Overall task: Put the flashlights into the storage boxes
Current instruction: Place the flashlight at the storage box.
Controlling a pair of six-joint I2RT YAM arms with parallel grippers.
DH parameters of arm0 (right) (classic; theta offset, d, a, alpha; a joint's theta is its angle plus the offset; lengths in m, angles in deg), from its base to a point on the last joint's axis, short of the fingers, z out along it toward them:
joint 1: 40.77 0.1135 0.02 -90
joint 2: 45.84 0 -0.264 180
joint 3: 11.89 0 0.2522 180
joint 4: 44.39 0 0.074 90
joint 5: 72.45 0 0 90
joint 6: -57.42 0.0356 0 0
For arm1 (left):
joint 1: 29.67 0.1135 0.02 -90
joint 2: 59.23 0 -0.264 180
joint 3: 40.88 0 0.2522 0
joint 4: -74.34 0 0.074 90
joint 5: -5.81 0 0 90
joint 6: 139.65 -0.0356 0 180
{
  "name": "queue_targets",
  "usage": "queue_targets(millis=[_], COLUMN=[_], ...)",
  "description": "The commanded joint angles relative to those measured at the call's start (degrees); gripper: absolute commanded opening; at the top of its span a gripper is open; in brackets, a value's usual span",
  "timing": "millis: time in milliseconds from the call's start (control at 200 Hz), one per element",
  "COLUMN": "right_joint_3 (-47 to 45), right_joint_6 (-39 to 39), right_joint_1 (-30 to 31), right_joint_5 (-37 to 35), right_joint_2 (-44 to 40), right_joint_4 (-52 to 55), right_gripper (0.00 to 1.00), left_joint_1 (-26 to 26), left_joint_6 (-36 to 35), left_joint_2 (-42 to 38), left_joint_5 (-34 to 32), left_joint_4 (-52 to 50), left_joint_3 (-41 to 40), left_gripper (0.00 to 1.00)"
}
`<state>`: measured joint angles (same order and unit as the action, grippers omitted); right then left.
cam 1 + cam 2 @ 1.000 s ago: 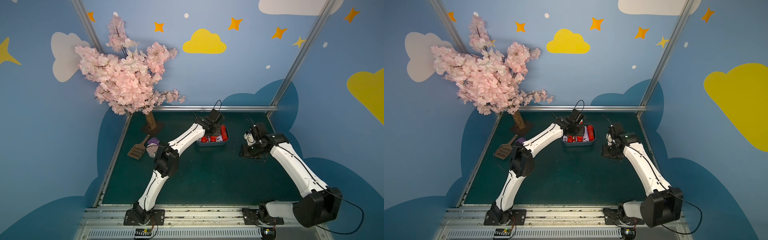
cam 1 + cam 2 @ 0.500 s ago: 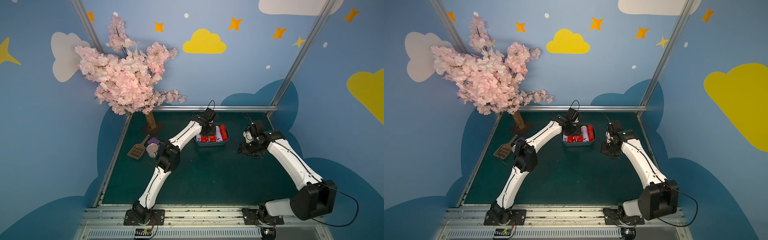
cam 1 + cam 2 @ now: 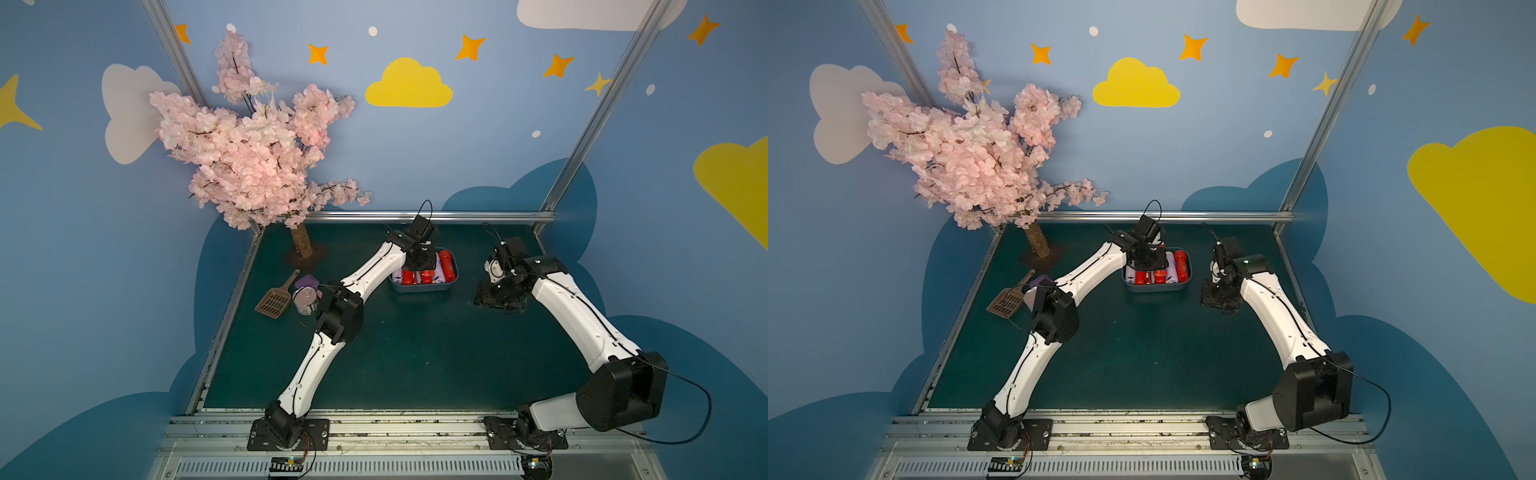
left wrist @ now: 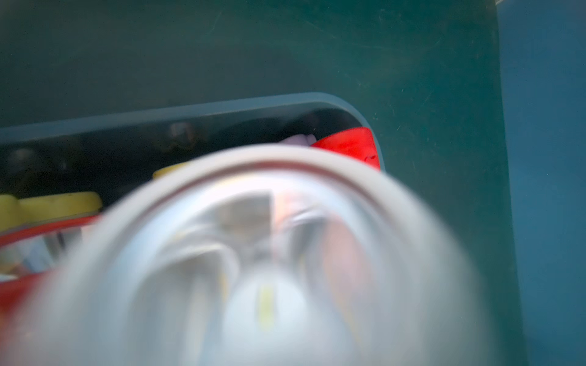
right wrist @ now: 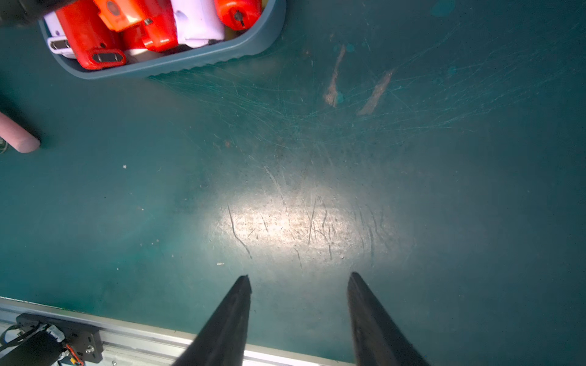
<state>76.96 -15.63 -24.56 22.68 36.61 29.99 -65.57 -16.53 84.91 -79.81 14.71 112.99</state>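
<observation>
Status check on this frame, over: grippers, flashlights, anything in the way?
Right gripper open, empty, beside the tub. Left gripper over it, flashlight filling its camera, grip unclear. Tub holds red and lavender flashlights. No obstruction seen.

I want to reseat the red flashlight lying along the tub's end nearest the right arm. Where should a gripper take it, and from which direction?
Take the red flashlight across its barrel near mid-length, coming straight down. It lies along the tub's end wall with a lavender flashlight beside it, so only its top is free. Clearance for the jaws looks tight.
</observation>
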Motion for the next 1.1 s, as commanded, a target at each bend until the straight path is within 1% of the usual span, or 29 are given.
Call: queue_targets(millis=[0,270,400,626,836,886,946,1096], right_joint_3=[0.87,0.45,0.3,0.37,0.85,0.94,1.09,1.34], right_joint_6=[-1.17,-2.42,-2.8,-3.06,-2.99,-2.89,-2.8,-2.37], right_joint_1=[-0.39,-1.19,-1.7,-2.17,-2.32,-2.32,-2.34,-2.32], right_joint_5=[-0.69,-0.75,-0.23,0.78,1.38,1.44,1.47,1.94], right_joint_2=[-0.99,-1.6,-1.39,-1.03,-0.69,-0.63,-0.63,-0.43], right_joint_4=[1.79,2.13,2.11,1.39,0.91,0.83,0.72,0.34], right_gripper=[0.51,0.51,0.5,0.51,0.51,0.51,0.51,0.51], left_joint_1=[-0.14,-0.9,-1.02,-0.93,-0.66,-0.52,-0.49,-0.48], left_joint_6=[0.84,0.85,0.2,-1.26,-2.34,-2.71,-3.22,-5.67], left_joint_2=[1.9,1.95,1.59,0.38,-0.58,-0.84,-1.42,-3.32], left_joint_5=[0.45,-0.25,-1.77,-4.31,-5.07,-5.63,-5.98,-7.27], left_joint_4=[0.69,-0.05,-1.08,-2.55,-3.04,-3.18,-3.09,-2.5], left_joint_3=[1.35,1.87,2.73,3.2,3.22,3.24,3.2,3.22], left_gripper=[0.47,0.5,0.51,0.59,0.6,0.63,0.64,0.74])
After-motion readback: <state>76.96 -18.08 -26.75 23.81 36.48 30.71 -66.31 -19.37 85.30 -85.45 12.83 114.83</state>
